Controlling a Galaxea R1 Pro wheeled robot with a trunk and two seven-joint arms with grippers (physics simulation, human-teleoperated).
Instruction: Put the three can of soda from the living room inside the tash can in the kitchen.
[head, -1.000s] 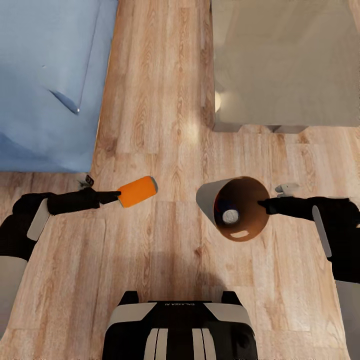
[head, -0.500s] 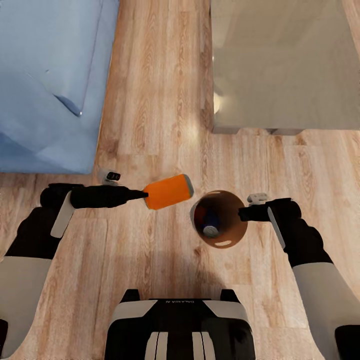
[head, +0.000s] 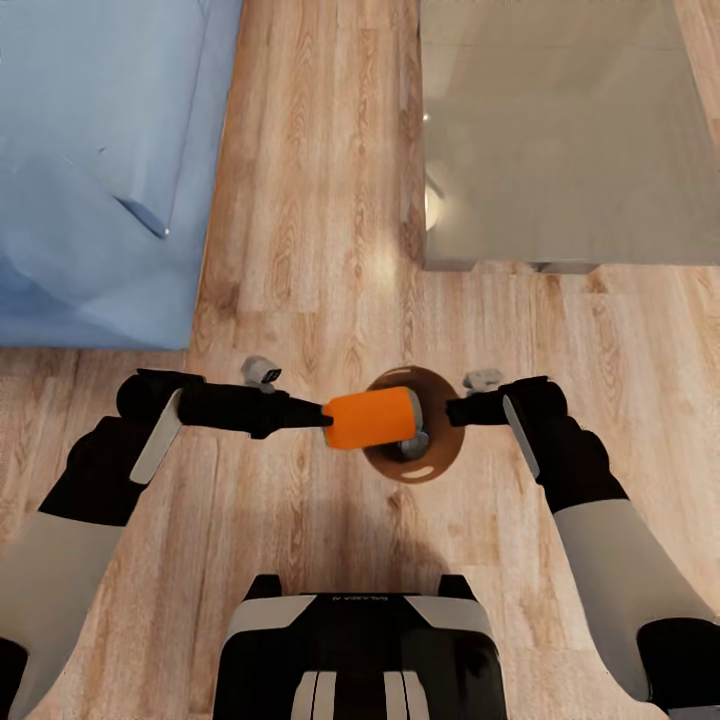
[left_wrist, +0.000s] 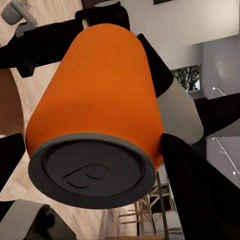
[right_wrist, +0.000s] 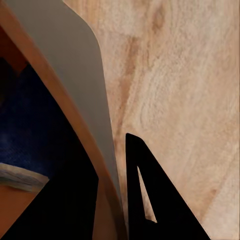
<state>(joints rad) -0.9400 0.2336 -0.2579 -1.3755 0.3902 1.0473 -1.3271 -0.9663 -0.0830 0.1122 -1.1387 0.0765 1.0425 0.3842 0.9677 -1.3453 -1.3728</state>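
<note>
head view, left hand (head: 322, 418) gripping orange can (head: 372, 418)

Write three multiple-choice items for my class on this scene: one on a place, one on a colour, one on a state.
1. Where is the orange can?
A. Over the bin's mouth
B. On the sofa
C. On the glass table

2. What colour is the can inside the bin?
A. Green
B. Dark blue
C. White

3. What is the right pincer doing?
A. Hanging open above the floor
B. Holding a can
C. Clamped on the bin's rim

Answers: 1 A, the head view shows the left pincer holding it across the opening. 2 B, the right wrist view shows dark blue inside. 3 C, one finger sits on each side of the wall.
</note>
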